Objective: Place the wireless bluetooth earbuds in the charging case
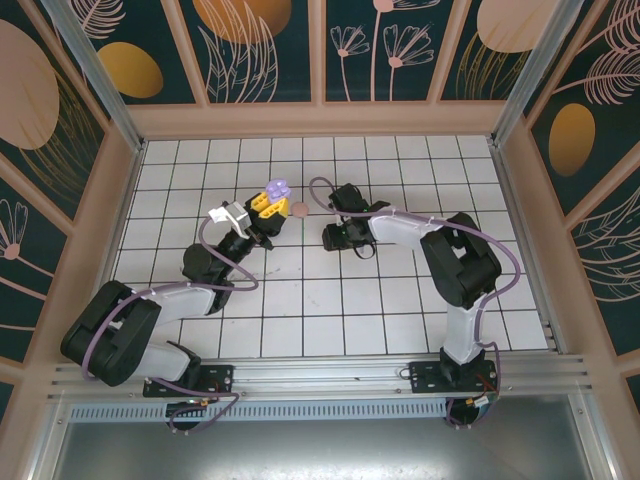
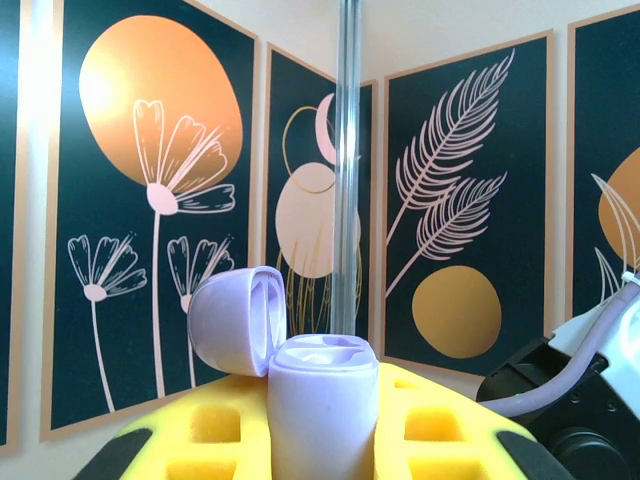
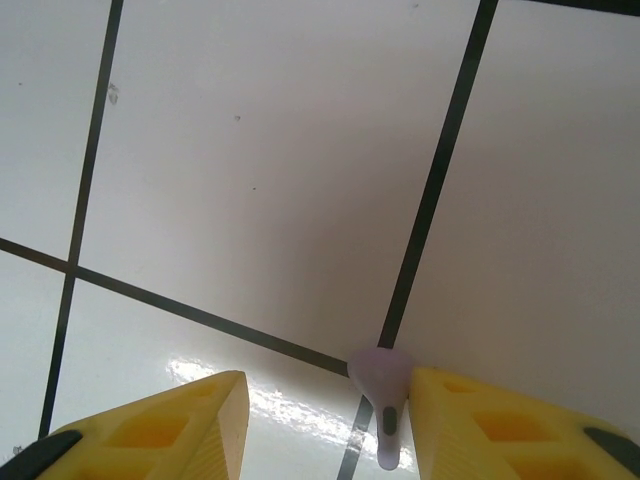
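Much bare tile around lavender earbud

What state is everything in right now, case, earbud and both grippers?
Lavender case: upright, lid open, clamped.
Left gripper: shut on that case.
Lavender earbud: between the jaws, touching one, not pinched.
Right gripper: open around the earbud.

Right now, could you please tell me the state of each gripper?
Left gripper: shut on the open case.
Right gripper: open, an earbud beside one finger, not clamped.
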Robot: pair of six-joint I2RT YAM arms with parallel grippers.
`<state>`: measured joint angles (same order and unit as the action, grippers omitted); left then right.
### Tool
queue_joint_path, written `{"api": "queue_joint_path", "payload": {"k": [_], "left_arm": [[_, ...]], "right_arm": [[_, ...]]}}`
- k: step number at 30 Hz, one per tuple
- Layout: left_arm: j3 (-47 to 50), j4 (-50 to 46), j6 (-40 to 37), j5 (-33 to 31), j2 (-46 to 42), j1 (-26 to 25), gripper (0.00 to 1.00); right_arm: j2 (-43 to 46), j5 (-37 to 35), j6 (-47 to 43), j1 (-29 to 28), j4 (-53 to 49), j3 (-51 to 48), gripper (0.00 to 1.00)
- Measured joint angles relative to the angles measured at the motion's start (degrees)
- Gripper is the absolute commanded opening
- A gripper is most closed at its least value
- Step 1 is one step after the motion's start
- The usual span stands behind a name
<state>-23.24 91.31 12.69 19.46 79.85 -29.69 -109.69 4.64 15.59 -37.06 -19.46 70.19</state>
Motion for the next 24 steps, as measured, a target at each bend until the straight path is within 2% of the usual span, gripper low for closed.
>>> {"api": "queue_joint_path", "payload": {"k": [24], "left_arm": [[0.0, 0.0, -0.2, 0.2, 0.0, 0.0, 0.0]], "right_arm": [[0.1, -5.2, 6.4, -0.8, -2.1, 2.5, 0.45]]}}
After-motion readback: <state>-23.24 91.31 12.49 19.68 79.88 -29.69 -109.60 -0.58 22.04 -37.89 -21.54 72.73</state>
